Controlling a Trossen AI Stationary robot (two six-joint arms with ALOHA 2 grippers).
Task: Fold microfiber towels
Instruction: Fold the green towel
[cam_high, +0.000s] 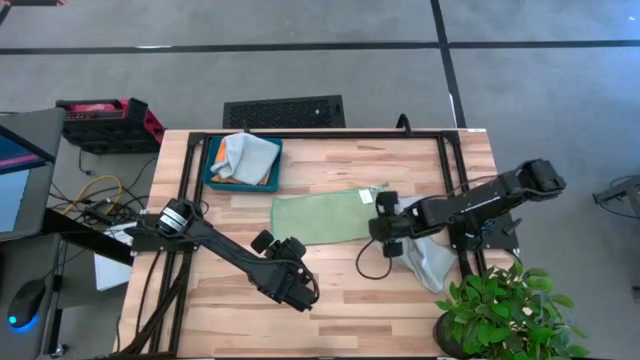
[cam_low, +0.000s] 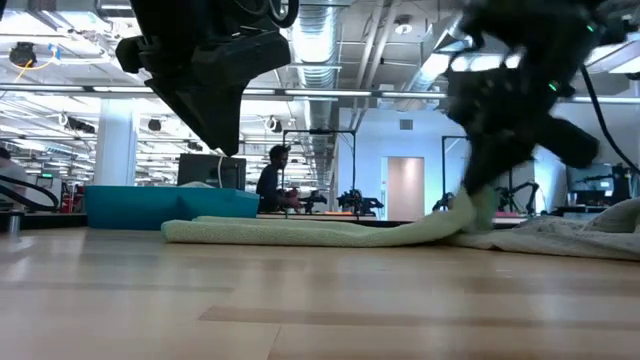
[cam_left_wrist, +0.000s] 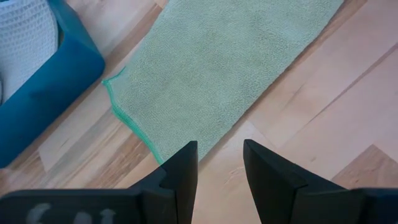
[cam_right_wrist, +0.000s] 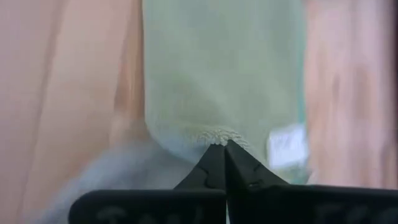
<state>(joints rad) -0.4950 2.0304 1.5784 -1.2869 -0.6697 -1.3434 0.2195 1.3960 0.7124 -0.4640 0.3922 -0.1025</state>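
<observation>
Where right end effector pinches fuzzy, seemingly folded green towel, white tag

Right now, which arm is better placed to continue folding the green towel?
The right. Its right gripper is already shut on the light green towel at the end with the white tag. The left gripper is open above bare table, holding nothing.

Nubby matt cloth of the green towel (stitched edge) on smooth, faintly glossy wooden table
</observation>
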